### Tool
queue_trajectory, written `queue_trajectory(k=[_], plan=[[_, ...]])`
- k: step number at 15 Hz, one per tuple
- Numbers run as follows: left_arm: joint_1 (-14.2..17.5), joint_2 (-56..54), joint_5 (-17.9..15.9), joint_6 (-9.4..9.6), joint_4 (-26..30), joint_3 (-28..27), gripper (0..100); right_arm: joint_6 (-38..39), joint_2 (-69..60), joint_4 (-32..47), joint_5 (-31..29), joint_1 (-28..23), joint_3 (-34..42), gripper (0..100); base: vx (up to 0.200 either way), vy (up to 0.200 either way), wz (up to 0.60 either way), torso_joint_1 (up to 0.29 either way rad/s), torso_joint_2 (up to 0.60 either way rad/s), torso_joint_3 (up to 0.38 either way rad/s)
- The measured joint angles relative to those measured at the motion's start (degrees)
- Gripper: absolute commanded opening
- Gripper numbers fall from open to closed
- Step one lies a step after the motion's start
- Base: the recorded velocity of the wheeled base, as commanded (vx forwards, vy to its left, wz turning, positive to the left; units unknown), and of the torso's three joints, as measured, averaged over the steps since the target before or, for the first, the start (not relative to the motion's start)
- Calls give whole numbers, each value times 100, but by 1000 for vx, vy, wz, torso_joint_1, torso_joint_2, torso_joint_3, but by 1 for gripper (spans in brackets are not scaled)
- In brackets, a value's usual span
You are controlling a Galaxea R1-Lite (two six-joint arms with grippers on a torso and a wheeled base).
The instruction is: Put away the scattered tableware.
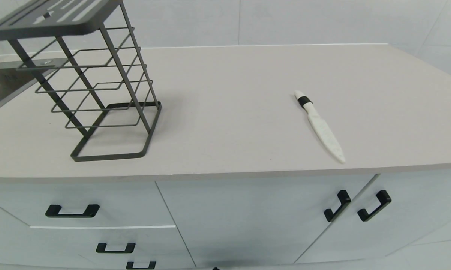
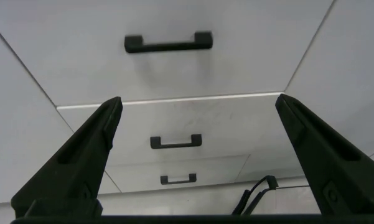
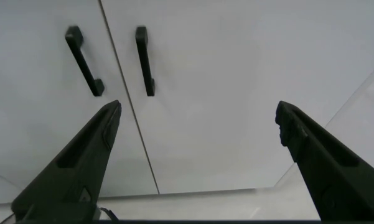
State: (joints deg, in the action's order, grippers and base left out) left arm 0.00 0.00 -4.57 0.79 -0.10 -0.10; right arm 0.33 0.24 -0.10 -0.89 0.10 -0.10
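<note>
In the head view, a white knife [image 1: 320,125] lies flat on the counter [image 1: 229,82], on the robot's right side, with its pointed tip near the front edge and its black-banded end pointing toward the wall. It looks light, stiff and smooth. If the blade is ceramic it may chip when knocked, and it could slide on the counter when pinched. The safest hold is probably across the narrow handle section just past the black band, well away from the tip. A dark wire rack [image 1: 98,86] with a slotted top stands well apart on the left side. It is the likely place for the knife. Beyond the rack, a sink [image 1: 0,84] sits at the far left edge.

In the left wrist view, the left gripper [image 2: 198,102] is spread wide with nothing between its fingers. It sits low, below counter height, and faces a stack of drawers [image 2: 193,118] with black handles.

In the right wrist view, the right gripper [image 3: 198,107] is likewise parted and holds nothing. It points at a pair of cupboard doors [image 3: 236,93] with two upright black handles. This arm is also below the counter, so it would have to rise to reach the knife.
</note>
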Motion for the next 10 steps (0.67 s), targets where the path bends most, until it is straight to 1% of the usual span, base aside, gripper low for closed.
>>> queue_trajectory(k=[1,3,4,5,7,10], plan=[[0,0,1,0,2,0,100,0,0,2,0,0,0,100,0,0,0,232,-476,-227],[0,0,1,-1,2,0,100,0,0,7,0,-5,0,100,0,0,0,78,-478,-222],[0,0,0,-1,0,0,100,0,0,5,0,-5,0,100,0,0,0,173,-500,-203],[0,0,1,0,0,0,100,0,0,2,-1,0,0,100,0,0,0,305,-491,-217],[0,0,6,-1,2,0,100,0,0,0,0,-5,0,100,0,0,0,408,-464,-224],[0,0,11,0,2,0,100,0,2,2,0,0,0,100,0,0,0,310,-501,-238]])
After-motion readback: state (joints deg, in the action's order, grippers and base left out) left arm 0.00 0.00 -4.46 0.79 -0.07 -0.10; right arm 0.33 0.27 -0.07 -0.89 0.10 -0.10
